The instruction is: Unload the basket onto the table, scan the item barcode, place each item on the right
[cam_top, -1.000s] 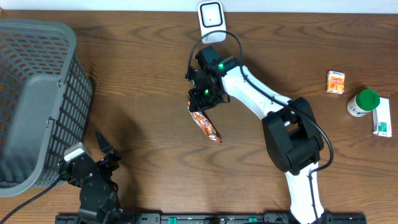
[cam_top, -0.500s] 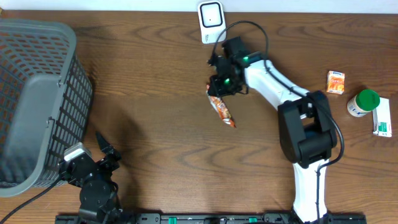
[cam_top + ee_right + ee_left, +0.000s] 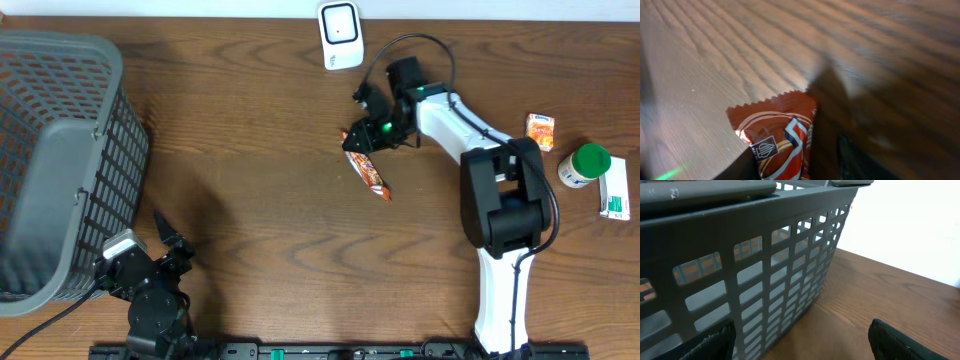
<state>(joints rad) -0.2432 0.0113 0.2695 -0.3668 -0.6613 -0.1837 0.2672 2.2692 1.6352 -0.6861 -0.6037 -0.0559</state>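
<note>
Right tool (image 3: 358, 138) is low at mid-bench, nose on the upper end of the snack packet (image 3: 370, 172). Jaws look part-way apart round that end in the wrist cam, but it's too dark & blurred to call: pinching or just touching, can't tell.

Packet's a slim glossy wrapper, orange-red w/ white swirls & a small dark logo, zigzag crimp along the top edge. Upper end is at the tool, the rest slants toward the near edge over the bench (image 3: 250, 120). Can't tell if it's fully flat.

Bench is dark brown wood w/ strong wavy grain & a slight sheen. Scanner (image 3: 340, 30) is a small white rounded block w/ a dark-rimmed pale window, at the far edge, apart from the packet. A thin black cable (image 3: 400, 42) loops above the right arm.

Left tool (image 3: 172, 240) sits near-left, jaws wide apart, nothing btwn them. Its wrist cam shows black fingers (image 3: 715, 342) low in frame, facing the basket (image 3: 125, 150). Basket is grey plastic w/ slotted lattice walls & a thick smooth rim, standing at the left end of the bench. Contents: can't tell, only orange-brown patches thru the slots.

Far right, well apart from the packet: a small orange carton (image 3: 540, 131), a white bottle w/ green cap (image 3: 583, 165), and a white box w/ green print (image 3: 615, 195) just beside the bottle.
</note>
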